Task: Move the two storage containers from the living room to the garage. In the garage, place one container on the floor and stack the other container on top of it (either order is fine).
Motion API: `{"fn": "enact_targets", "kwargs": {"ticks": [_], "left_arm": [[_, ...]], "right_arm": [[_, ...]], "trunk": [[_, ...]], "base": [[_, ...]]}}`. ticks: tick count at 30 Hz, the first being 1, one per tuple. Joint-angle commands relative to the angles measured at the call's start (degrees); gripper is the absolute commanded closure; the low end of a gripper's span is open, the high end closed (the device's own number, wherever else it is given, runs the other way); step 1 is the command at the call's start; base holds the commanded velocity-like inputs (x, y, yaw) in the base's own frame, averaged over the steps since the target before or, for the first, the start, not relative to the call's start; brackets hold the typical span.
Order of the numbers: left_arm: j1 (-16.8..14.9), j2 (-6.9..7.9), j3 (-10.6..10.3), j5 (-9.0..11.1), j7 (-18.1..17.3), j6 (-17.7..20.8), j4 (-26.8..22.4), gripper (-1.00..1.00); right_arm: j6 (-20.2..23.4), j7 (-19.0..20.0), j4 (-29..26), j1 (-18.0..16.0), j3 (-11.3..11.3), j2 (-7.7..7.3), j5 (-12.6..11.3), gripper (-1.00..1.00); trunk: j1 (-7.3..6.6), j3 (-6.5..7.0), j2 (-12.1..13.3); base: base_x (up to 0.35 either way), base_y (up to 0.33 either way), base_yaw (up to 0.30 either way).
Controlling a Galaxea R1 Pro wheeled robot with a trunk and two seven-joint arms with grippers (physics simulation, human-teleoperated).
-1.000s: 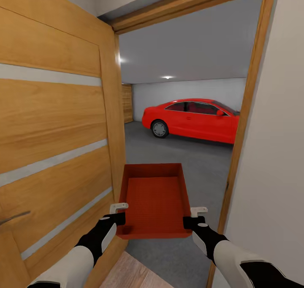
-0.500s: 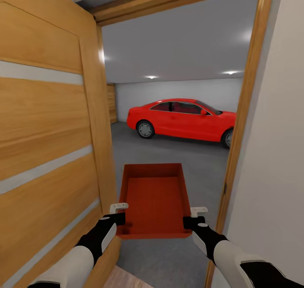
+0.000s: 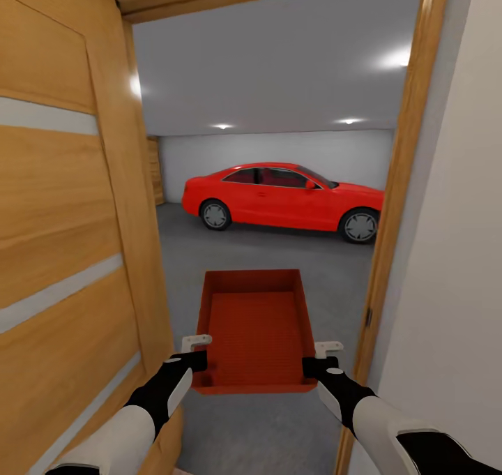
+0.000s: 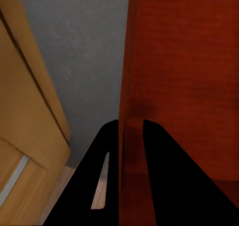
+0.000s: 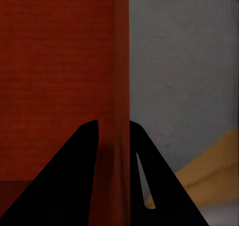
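The storage container (image 3: 254,332) is the reference item; it is carried level, open side up, between the two arms, above the floor (image 3: 279,419) of the doorway.

The left gripper (image 3: 197,350) sits at the container's near left corner. In the left wrist view its dark fingers (image 4: 164,176) lie one on each side of the container's side wall (image 4: 130,86), so the jaws are pinching that wall. The right gripper (image 3: 322,358) sits at the container's near right corner (mirror position of the left one). In the right wrist view its fingers (image 5: 74,181) likewise straddle the container's other side wall (image 5: 117,86), with the jaws pinching it.

To the left of the container stands an open wooden door (image 3: 63,238) with pale horizontal strips; its edge is just beside the container's left wall. To the right of the container is the wooden door frame (image 3: 390,217), and next to it a plain cream wall (image 3: 453,252).

Beyond the container's far wall the grey concrete floor runs on into the garage (image 3: 279,77). Well beyond the container a red car (image 3: 282,196) is parked side-on, near the white back wall (image 3: 279,151). Above the car, round ceiling lights (image 3: 348,121) are lit.
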Motion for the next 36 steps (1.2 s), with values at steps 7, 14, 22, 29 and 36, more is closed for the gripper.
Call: {"fn": "enact_targets", "kwargs": {"ticks": [7,14,22,29,36], "left_arm": [[0.0,0.06,0.5,-0.6,2.1,0.4,-0.2,1.0],[0.0,0.06,0.5,-0.6,2.1,0.4,-0.2,1.0],[0.0,0.06,0.5,-0.6,2.1,0.4,-0.2,1.0],[0.0,0.06,0.6,-0.6,2.1,0.4,-0.2,1.0],[0.0,0.07,0.5,-0.6,2.1,0.4,-0.2,1.0]], "right_arm": [[-0.2,-1.8,0.0,0.0,-1.4,-1.0,0.4,1.0],[-0.2,-1.8,0.0,0.0,-1.4,-0.96,0.4,1.0],[-0.2,-1.8,0.0,0.0,-1.4,-0.99,0.4,1.0],[-0.2,-1.8,0.0,0.0,-1.4,-1.0,0.4,1.0],[-0.2,-1.8,0.0,0.0,-1.4,-0.99,0.4,1.0]], "trunk": [[0.04,-0.01,0.0],[0.04,-0.01,0.0],[0.04,-0.01,0.0],[0.04,-0.01,0.0],[0.04,-0.01,0.0]], "base": [[0.224,0.184,-0.247],[0.224,0.184,-0.233],[0.224,0.184,-0.213],[0.224,0.184,-0.208],[0.224,0.184,-0.163]]}}
